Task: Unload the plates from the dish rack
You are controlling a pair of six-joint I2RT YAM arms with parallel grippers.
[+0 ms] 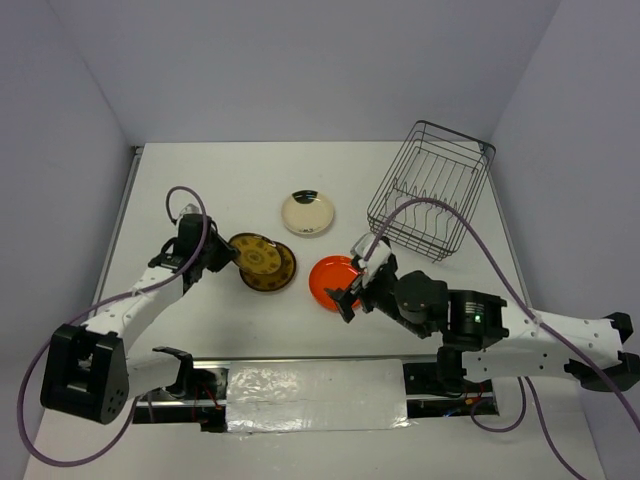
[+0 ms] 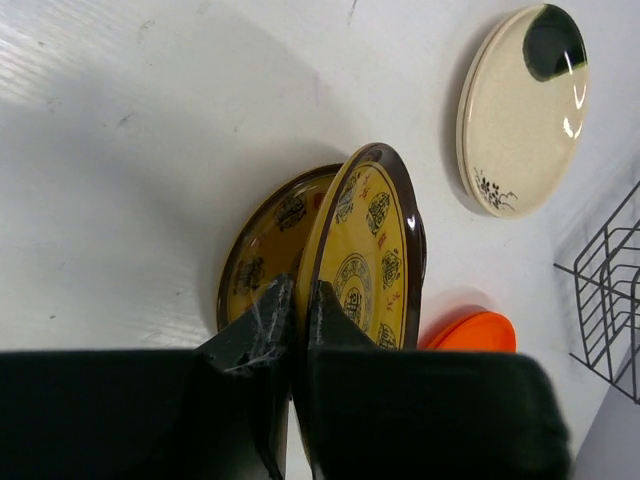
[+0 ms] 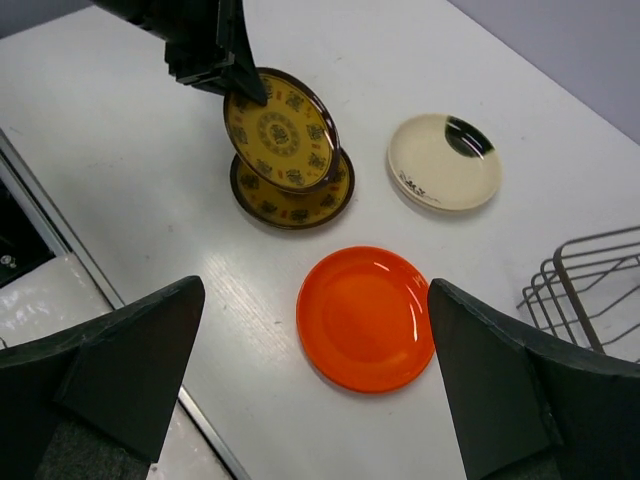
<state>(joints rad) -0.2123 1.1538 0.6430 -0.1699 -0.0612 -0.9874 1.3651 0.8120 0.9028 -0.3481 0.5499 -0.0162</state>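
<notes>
White table (image 1: 200, 180) bears plates (image 1: 308, 212) between lilac walls (image 1: 300, 70).

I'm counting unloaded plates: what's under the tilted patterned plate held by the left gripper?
A second yellow-patterned plate lies flat on the table. The tilted plate, held by the left gripper, covers part of it; anything under it is hidden.

No legible text or numbers, medallion marks on the yellow-patterned plate (image 2: 365, 250) too blurred to read, dark rim scribble on the cream plate (image 2: 510, 120) illegible.

Left arm reaching forward, left claw (image 1: 230, 256) pinched on a patterned plate (image 2: 365, 250), right claw (image 1: 352, 277) spread wide
</notes>
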